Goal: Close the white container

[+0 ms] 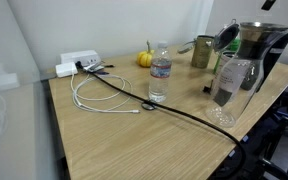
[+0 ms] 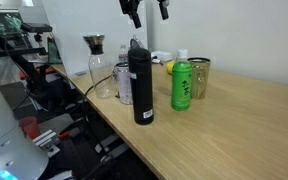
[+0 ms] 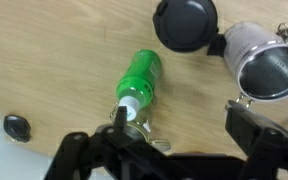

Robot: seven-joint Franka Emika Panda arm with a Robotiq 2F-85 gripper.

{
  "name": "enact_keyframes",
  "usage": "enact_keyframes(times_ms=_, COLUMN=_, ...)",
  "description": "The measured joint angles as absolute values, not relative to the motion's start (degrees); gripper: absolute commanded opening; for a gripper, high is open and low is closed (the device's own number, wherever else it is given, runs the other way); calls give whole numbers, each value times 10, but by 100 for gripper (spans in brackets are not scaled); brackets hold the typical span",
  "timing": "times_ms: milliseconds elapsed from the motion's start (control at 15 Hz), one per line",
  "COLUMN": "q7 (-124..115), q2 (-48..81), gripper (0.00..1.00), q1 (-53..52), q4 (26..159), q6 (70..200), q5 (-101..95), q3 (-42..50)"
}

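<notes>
The container is a pale metallic cup point(image 3: 265, 66) standing open, with its round black hinged lid point(image 3: 184, 22) flipped back beside it. It also shows in both exterior views point(image 1: 201, 52) point(image 2: 200, 74). A green bottle point(image 3: 140, 80) stands next to it point(image 2: 181, 83). My gripper point(image 3: 184, 122) is open and empty, high above the table point(image 2: 146, 9). Its fingers frame the green bottle's top and some wood between it and the cup, touching neither.
A black bottle point(image 2: 141, 85), a clear water bottle point(image 1: 160, 76) and a glass carafe point(image 1: 233, 88) stand on the wooden table point(image 1: 114, 140). A yellow fruit point(image 1: 144, 59), a white power strip point(image 1: 77, 64) and trailing cables point(image 1: 109, 95) lie further along.
</notes>
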State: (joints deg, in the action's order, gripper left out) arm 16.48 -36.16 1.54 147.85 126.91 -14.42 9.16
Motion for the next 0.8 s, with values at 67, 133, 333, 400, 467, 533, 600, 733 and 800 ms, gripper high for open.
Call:
enact_keyframes(times_ms=67, q7=155, q2=-348, gripper=100, q1=9, q4=1478, q6=1301, q5=-133, q3=90)
enact_keyframes(times_ms=133, q7=147, q2=-334, gripper=100, q1=4, q4=1477, q6=1331, q5=-122, q3=89)
enact_keyframes(times_ms=333, q7=137, q2=-294, gripper=100, q1=-9, q4=1473, q6=1407, q5=-88, q3=84)
enact_keyframes(times_ms=400, q7=137, q2=-286, gripper=100, q1=-13, q4=1471, q6=1421, q5=-80, q3=82)
enact_keyframes(times_ms=467, q7=137, q2=-278, gripper=100, q1=-16, q4=1470, q6=1429, q5=-72, q3=79)
enact_keyframes(times_ms=533, q7=137, q2=-274, gripper=100, q1=-20, q4=1470, q6=1434, q5=-65, q3=77)
enact_keyframes(times_ms=600, q7=137, q2=-271, gripper=100, q1=-25, q4=1470, q6=1436, q5=-58, q3=74)
enact_keyframes(times_ms=733, q7=137, q2=-268, gripper=100, q1=-35, q4=1470, q6=1436, q5=-45, q3=70)
enact_keyframes(times_ms=800, q7=137, q2=-267, gripper=91, q1=-40, q4=1471, q6=1437, q5=-39, q3=68)
